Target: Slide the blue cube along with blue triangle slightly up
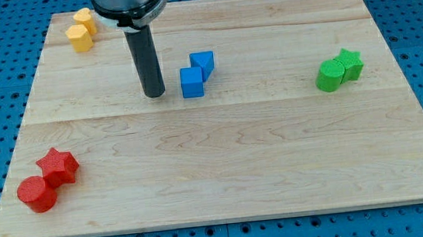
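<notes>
Camera view puts my tip (155, 93), a bare rod with no claw to open or close, at nine o'clock of the blue cube (192, 83), which touches the blue triangle (204, 62) at one o'clock, so I should circle to six o'clock and push gently toward twelve.

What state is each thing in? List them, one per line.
My tip: down on the board, left of the blue cube, small gap.
Blue cube: touching the blue triangle.
Blue triangle: up-right of the cube.
Yellow blocks: paired, top left.
Green blocks: paired, right.
Red blocks: paired, bottom left.
</notes>
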Controlling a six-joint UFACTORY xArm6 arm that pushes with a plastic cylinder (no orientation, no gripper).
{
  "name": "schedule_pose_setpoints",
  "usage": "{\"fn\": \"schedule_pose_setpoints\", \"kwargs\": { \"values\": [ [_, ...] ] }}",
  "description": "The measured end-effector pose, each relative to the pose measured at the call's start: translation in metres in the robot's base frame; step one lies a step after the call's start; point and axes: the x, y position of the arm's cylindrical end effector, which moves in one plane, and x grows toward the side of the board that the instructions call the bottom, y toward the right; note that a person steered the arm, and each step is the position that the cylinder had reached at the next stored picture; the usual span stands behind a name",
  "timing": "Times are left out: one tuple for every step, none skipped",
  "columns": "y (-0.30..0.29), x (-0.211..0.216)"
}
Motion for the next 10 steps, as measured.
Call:
{"fn": "schedule_pose_setpoints", "kwargs": {
  "values": [
    [0.005,0.0],
    [0.046,-0.007],
    [0.059,-0.012],
    [0.059,0.001],
    [0.068,0.028],
    [0.074,0.025],
    [0.097,0.014],
    [0.101,0.003],
    [0.101,-0.011],
    [0.101,-0.034]
  ]
}}
